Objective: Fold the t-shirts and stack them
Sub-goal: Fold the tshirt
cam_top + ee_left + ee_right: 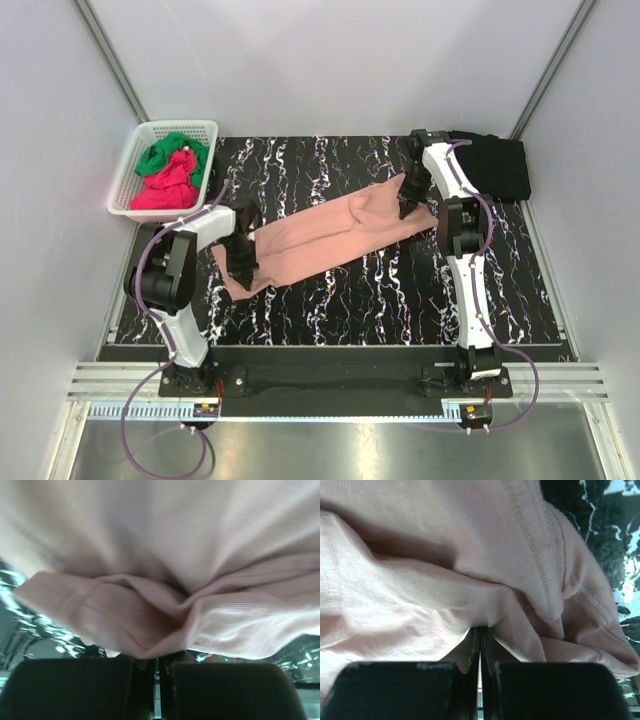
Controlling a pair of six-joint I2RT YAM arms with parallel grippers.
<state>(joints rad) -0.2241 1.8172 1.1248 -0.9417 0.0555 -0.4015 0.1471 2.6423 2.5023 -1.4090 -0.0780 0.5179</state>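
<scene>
Two sets of jaws tight on opposite ends of the salmon-pink t-shirt [330, 238] (print hidden)

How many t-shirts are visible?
4: salmon-pink tee between left gripper and right gripper; black tee far right; green tee and magenta-red tee in basket, maybe hiding more.

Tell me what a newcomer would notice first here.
A salmon-pink t-shirt stretches diagonally across the marbled table, its ends pinched by the left gripper and right gripper. A white basket, far left, holds a green tee and a magenta-red tee; a black t-shirt lies far right.
</scene>
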